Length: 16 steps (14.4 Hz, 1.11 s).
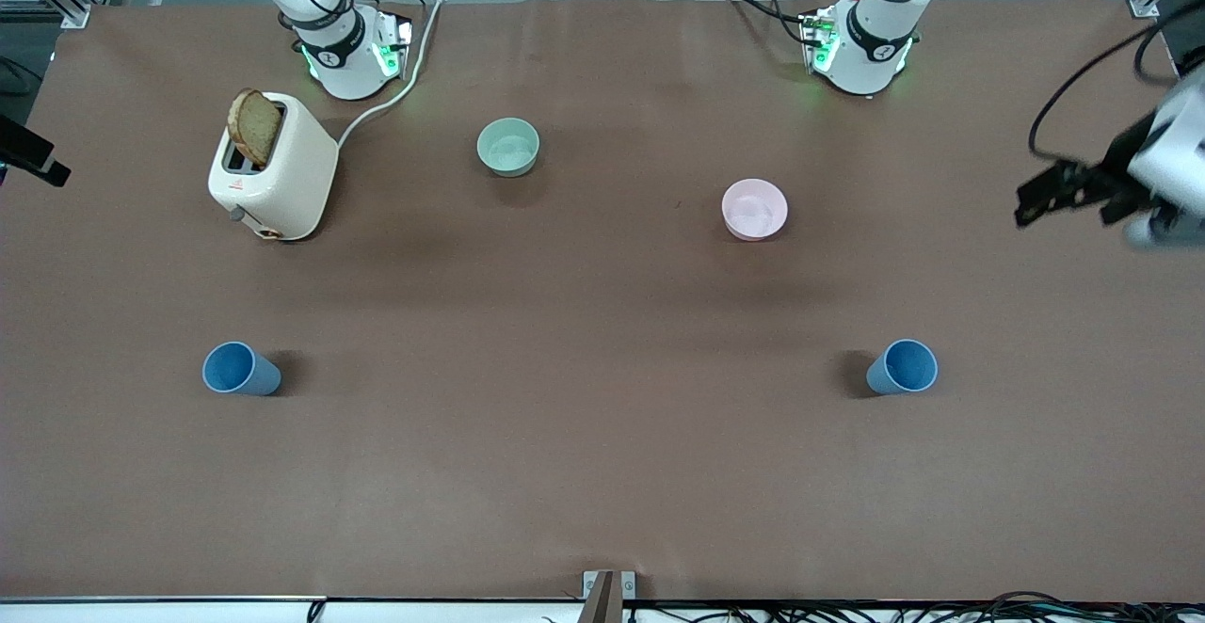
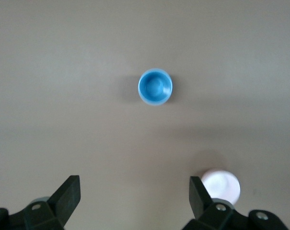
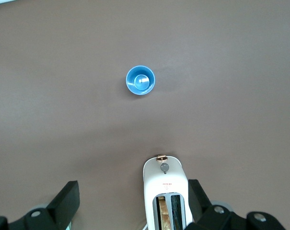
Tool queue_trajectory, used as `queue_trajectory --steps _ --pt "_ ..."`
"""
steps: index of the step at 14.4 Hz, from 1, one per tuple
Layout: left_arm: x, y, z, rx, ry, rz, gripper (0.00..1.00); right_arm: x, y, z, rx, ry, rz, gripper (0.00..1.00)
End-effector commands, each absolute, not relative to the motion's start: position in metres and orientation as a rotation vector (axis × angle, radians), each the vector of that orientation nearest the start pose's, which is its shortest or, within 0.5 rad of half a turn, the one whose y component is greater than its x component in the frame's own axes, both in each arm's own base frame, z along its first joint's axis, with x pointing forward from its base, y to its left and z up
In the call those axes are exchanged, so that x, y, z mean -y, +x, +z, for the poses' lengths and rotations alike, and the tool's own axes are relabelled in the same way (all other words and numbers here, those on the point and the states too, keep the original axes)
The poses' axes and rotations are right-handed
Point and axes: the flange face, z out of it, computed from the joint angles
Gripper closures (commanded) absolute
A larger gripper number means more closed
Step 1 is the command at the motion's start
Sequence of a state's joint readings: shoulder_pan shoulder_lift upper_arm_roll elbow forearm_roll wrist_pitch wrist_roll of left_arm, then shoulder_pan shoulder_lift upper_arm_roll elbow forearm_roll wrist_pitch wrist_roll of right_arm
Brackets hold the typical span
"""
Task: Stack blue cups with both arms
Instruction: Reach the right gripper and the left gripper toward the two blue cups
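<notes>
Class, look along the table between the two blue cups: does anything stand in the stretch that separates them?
Nothing visible does. The blue cup at the right arm's end and the other blue cup stand upright with bare table between them. The green bowl, pink bowl and toaster sit farther from the front camera, off that line.

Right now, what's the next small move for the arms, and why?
Probably lower the left gripper toward the blue cup at its end. Both cups stand upright, far apart and ungrasped; both grippers hover high with jaws open.
</notes>
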State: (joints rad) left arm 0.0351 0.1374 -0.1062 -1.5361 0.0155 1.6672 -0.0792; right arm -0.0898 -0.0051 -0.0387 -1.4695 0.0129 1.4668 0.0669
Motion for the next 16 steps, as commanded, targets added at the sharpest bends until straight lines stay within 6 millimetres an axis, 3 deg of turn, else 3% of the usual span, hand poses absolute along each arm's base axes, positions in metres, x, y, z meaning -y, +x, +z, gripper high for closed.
queue_trajectory --steps 1,3,4,7,8,9,13,14,16 --pt "0.023 0.651 0.493 0.060 -3.135 -0.006 0.00 0.070 0.552 0.643 -0.292 -3.122 0.031 0.00" --pt "0.019 0.668 0.435 0.069 -3.145 -0.058 0.00 0.073 0.581 0.596 -0.245 -3.125 0.074 0.00" --pt "0.015 0.674 0.409 0.078 -3.149 -0.056 0.00 0.075 0.597 0.564 -0.191 -3.129 0.074 0.00" --pt "0.013 0.682 0.353 0.085 -3.157 0.021 0.00 0.094 0.631 0.468 -0.136 -3.146 -0.033 0.00" --pt "0.016 0.683 0.336 0.078 -3.158 0.055 0.01 0.101 0.635 0.447 -0.101 -3.151 -0.057 0.00" --pt "0.020 0.682 0.317 0.068 -3.158 0.101 0.11 0.104 0.638 0.420 -0.067 -3.154 -0.051 0.00" --pt "0.018 0.680 0.272 0.072 -3.165 0.177 0.50 0.119 0.643 0.323 -0.018 -3.168 -0.099 0.00" --pt "0.020 0.680 0.270 0.072 -3.167 0.180 0.57 0.120 0.645 0.309 -0.017 -3.170 -0.099 0.00" --pt "0.022 0.679 0.267 0.070 -3.173 0.190 0.80 0.120 0.646 0.287 -0.020 -3.170 -0.116 0.00"
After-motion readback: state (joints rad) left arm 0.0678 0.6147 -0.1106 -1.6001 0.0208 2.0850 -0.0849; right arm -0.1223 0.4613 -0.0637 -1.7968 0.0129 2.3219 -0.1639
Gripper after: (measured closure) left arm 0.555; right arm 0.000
